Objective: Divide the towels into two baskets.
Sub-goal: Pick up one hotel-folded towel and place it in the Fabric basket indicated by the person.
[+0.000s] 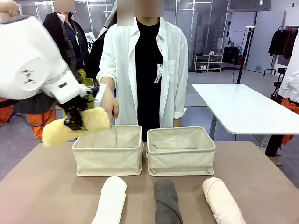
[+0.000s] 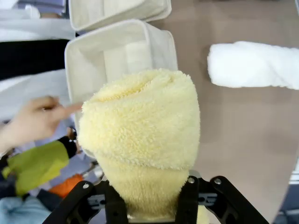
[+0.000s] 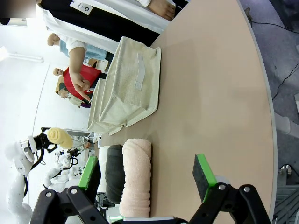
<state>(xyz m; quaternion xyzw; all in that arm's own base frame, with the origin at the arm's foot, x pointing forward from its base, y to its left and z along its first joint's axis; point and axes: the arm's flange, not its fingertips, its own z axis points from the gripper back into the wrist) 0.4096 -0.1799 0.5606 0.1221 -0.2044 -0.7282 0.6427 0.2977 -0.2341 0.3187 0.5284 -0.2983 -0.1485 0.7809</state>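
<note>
Towels, count four. Baskets, count two. Pincers, count two.

Left gripper [image 1: 74,122] [image 2: 150,203]: jaws closed tight round the middle of the yellow towel [image 1: 99,119] [image 2: 140,121], roll held clear of the table [image 1: 42,186], one end sticking out each side of the fingers. Person's hand [image 1: 110,105] [image 2: 35,119] close by the end of the roll on the far side of this pincer; contact cannot be told.

Left basket [image 1: 108,158] [image 2: 77,60] sits below this pincer and just to its right in the front view; from the wrist it lies straight past the towel's tip. Right basket [image 1: 181,159] [image 2: 93,14] next beyond it, walls nearly touching.

White towel [image 1: 111,200] [image 2: 254,65] lies on the table well below and to the right of the left pincer, in front of the left basket.

Right gripper [image 3: 147,175]: fingers spread wide, nothing in them. Pink towel [image 1: 222,201] [image 3: 136,177] lies on the table beneath the gap between its pads; grey towel [image 1: 167,201] [image 3: 112,172] just beside the pink one, by one pad. Both baskets stand farther on from this pincer.
</note>
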